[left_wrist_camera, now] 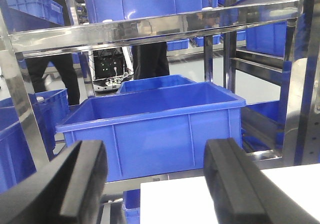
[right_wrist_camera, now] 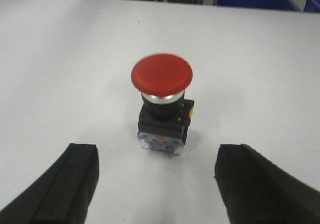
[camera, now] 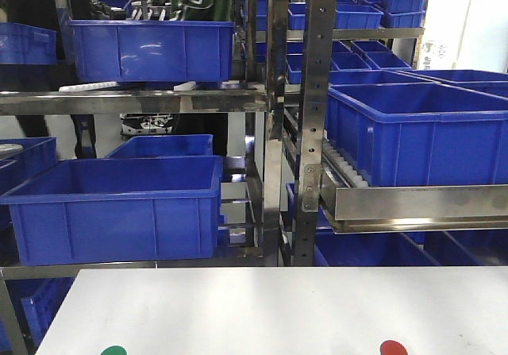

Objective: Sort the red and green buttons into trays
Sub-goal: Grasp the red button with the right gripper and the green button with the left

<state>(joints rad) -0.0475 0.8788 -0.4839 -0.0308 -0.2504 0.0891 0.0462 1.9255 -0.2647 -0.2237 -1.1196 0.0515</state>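
Observation:
The red button (right_wrist_camera: 161,101) stands on the white table (right_wrist_camera: 60,58), red domed cap up on a black body. My right gripper (right_wrist_camera: 156,184) is open and empty, a short way in front of it, jaws wide apart on either side. In the front view only the red cap (camera: 394,348) and the green button's cap (camera: 113,350) show, at the bottom edge. My left gripper (left_wrist_camera: 157,181) is open and empty, held back short of the table's far edge and facing the shelves. Both trays are out of view.
Steel shelving (camera: 313,93) stands right behind the white table (camera: 270,307), loaded with deep blue crates (camera: 115,204). One crate (left_wrist_camera: 155,129) is straight ahead of the left gripper. A person (left_wrist_camera: 150,58) stands behind the shelves.

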